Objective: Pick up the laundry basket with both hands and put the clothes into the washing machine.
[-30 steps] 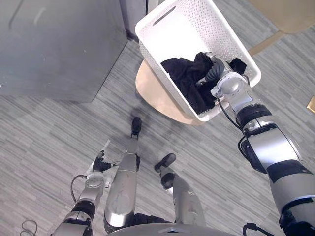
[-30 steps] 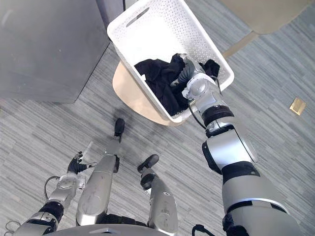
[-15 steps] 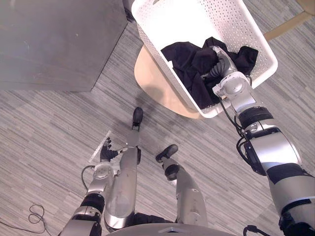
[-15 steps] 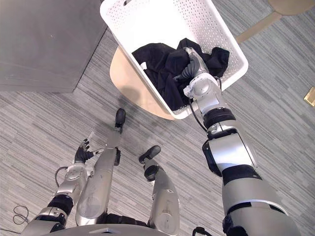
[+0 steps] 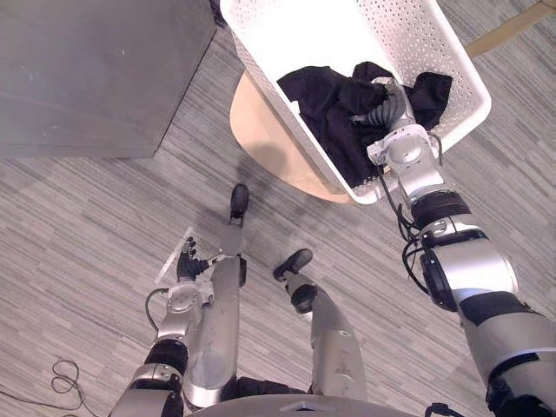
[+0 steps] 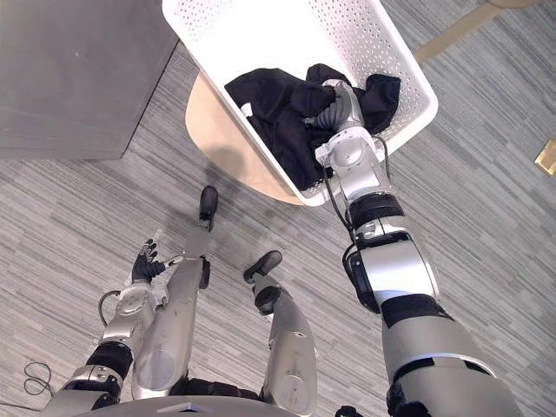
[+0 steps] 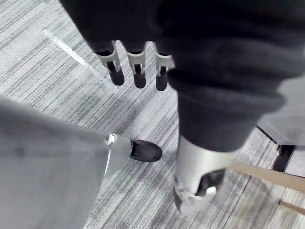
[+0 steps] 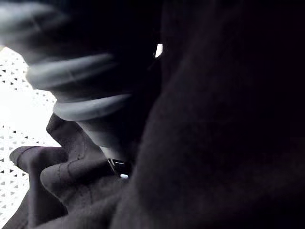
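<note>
A white perforated laundry basket (image 5: 287, 35) stands tilted on a round wooden stool (image 5: 261, 130). Black clothes (image 5: 326, 95) lie heaped in its near end. My right hand (image 5: 387, 109) reaches over the basket's near rim and is sunk into the heap, with dark cloth (image 8: 228, 119) wrapped close round its ribbed cover (image 8: 81, 81). What it holds is hidden by the cloth. My left hand (image 5: 186, 265) hangs low over the floor at the lower left, far from the basket, open and empty, its fingers (image 7: 138, 67) straight.
A large grey cabinet-like box (image 5: 87, 69) fills the upper left, close to the stool. A wooden furniture leg (image 5: 508, 26) crosses the top right corner. A clear strip (image 5: 174, 256) lies on the striped grey floor by my left hand.
The whole picture has shifted, so the camera moved. My right hand stays in the black clothes, and the cloth has bunched more round it. The left hand still hangs open.
</note>
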Available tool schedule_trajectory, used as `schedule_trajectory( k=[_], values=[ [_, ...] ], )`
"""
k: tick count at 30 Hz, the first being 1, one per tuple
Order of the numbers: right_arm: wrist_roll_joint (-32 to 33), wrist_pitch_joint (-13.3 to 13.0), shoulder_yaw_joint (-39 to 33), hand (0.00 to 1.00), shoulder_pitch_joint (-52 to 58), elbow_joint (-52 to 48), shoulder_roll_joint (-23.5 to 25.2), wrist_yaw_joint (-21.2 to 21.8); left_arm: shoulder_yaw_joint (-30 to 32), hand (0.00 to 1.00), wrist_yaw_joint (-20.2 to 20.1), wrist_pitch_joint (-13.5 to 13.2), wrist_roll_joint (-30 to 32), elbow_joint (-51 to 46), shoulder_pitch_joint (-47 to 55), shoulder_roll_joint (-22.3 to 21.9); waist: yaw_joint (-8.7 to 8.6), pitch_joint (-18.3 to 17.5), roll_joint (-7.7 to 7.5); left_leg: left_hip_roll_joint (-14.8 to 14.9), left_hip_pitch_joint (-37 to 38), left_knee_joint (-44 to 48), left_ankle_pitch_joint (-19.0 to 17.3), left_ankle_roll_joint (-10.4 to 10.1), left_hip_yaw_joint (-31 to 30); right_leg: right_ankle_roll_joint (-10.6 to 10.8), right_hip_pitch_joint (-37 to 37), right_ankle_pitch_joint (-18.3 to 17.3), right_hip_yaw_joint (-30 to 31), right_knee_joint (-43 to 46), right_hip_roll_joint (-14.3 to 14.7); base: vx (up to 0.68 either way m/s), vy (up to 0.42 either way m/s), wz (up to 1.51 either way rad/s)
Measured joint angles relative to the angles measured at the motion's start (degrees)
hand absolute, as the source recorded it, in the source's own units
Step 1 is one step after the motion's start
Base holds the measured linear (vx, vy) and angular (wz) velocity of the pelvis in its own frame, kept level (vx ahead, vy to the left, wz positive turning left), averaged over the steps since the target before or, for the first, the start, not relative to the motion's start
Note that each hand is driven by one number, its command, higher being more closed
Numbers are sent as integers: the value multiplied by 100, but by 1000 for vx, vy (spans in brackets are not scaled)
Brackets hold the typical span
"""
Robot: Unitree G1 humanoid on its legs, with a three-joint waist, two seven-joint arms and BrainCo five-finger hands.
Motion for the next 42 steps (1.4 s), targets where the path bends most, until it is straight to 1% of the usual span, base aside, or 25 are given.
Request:
schedule_trajectory(
  k=[3,6,8,11,15,17,19,20,22,23,25,26,28,29,31,33,35,37,39,42],
  values=[
    [-1,0,-82,100,55,-12,45,0,9,0,7,0,-5,-1,1,3,-11,-22,-31,0,-5,8,-4,-5,4,0,-2,0,-6,14,-5,0,0,0],
    [15,5,-240,100,208,-7,219,-25,15,0,12,0,-4,0,11,40,-21,-133,-160,5,-40,10,-4,-5,12,-9,-48,-5,-5,38,-10,0,0,0],
    [22,5,-250,100,277,-6,238,-25,10,0,12,1,5,-3,11,36,-27,-192,-207,6,-71,13,-3,-4,12,-13,-81,-7,-7,48,-13,16,-6,0],
    [76,12,-472,100,279,12,343,-35,8,0,23,2,5,-12,11,36,-46,-199,-215,5,-73,30,3,2,13,-14,-79,-7,-8,67,-20,0,0,0],
    [74,21,-480,100,282,15,426,-189,6,0,93,1,-1,-16,11,36,-88,-200,-215,5,-71,42,8,3,13,-15,-78,-8,-8,90,-28,0,0,0],
    [75,66,-509,100,285,18,446,-226,4,0,128,1,-7,-16,11,35,-99,-200,-215,5,-64,42,12,0,15,-16,-77,-9,-8,108,-34,0,0,0],
    [136,125,-693,100,288,21,492,-238,1,0,136,2,-78,-15,11,31,-99,-200,-215,4,-50,41,15,-3,19,-19,-69,-11,-7,121,-40,0,0,0],
    [333,132,-788,100,299,24,526,-249,1,0,148,4,-118,-14,11,28,-103,-200,-215,3,-36,39,15,-3,20,-21,-58,-12,-7,129,-44,31,-19,1],
    [1009,127,-1024,100,334,19,674,-320,1,0,199,35,-231,-12,11,9,-131,-201,-213,-5,11,27,16,-5,24,-27,-29,-16,-8,155,-59,16,-10,1],
    [1231,116,-1096,100,342,18,720,-362,-1,0,213,38,-232,-13,11,1,-139,-203,-211,-8,21,26,16,-6,27,-41,-27,-25,-9,174,-70,0,0,0],
    [2076,39,-1316,100,349,1,894,-446,-1,0,239,56,-237,-16,10,-17,-156,-204,-210,-18,75,-27,31,-22,31,-67,-19,-46,-18,232,-98,0,0,0],
    [2648,-40,-1414,100,382,-27,982,-495,0,0,239,79,-276,-19,11,-16,-161,-204,-209,-20,124,-76,48,-37,34,-60,9,-68,-22,241,-104,21,-23,3],
    [3429,-132,-1609,100,482,-245,1161,-539,3,0,242,91,-345,-32,11,-17,-158,-205,-207,-20,154,-78,48,-38,33,-63,26,-101,-22,280,-112,24,-38,3],
    [3590,-166,-1611,100,482,-271,1199,-534,5,0,245,92,-348,-35,10,-17,-161,-206,-207,-18,154,-78,49,-40,33,-62,22,-111,-22,289,-113,27,-48,1],
    [4123,-253,-1801,100,495,-489,1400,-538,11,0,249,94,-365,-42,10,-17,-168,-206,-206,-12,154,-80,53,-46,27,-66,16,-144,-29,321,-113,26,-42,2],
    [4399,-288,-1833,100,496,-696,1519,-534,12,0,249,95,-448,-41,10,-19,-166,-206,-206,-10,155,-81,54,-48,25,-68,17,-162,-33,328,-113,37,-43,2],
    [4737,-378,-1833,100,496,-954,1659,-527,15,0,250,97,-454,-40,9,-25,-158,-206,-206,-9,156,-80,60,-46,24,-69,19,-170,-36,325,-111,58,-56,1],
    [4912,-424,-1861,100,498,-1159,1775,-523,15,0,250,98,-458,-39,9,-33,-157,-206,-206,-9,162,-79,87,-20,24,-69,30,-173,-41,318,-108,47,-42,2],
    [5297,-534,-1995,100,498,-1355,1960,-521,17,0,252,98,-481,-50,7,-76,-138,-206,-206,-9,191,-50,87,-21,23,-69,70,-173,-43,312,-106,48,-43,3],
    [5786,-599,-1986,100,522,-1483,2021,-517,14,0,279,98,-628,-99,8,-142,-134,-206,-206,-9,244,-22,81,-28,0,-70,165,-182,-71,302,-96,33,-41,7]
  ],
)
